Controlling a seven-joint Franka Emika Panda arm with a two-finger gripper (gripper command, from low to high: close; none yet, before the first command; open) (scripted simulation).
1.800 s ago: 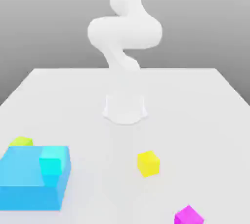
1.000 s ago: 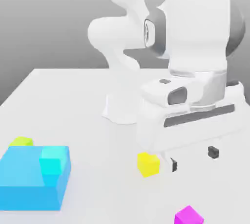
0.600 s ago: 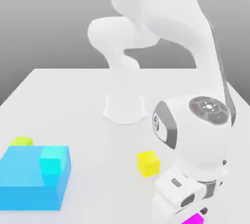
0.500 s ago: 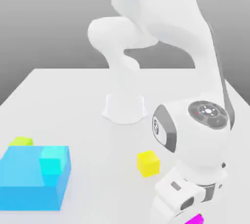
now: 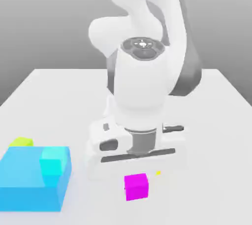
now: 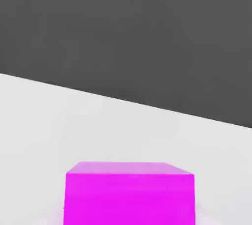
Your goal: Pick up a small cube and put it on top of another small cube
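The magenta cube (image 5: pixel 136 186) is seen just under the hand of the arm (image 5: pixel 142 86), near the middle of the desk (image 5: pixel 64 101) in the exterior view. It appears to be carried clear of the surface, though that is a judgement, since no gap or shadow can be made out plainly. In the hand view the same cube (image 6: pixel 129 192) is seen close up, directly below the camera. The pincer is hidden behind the hand and the cube, so whether it is closed on the cube cannot be told.

The cyan cube (image 5: pixel 52 162) is seen resting on the big blue block (image 5: pixel 29 184) at the exterior view's left, well apart from the magenta cube. Its top is bare.

The pick-up is judged likely done; the carry across and the placing on the cyan cube are left.
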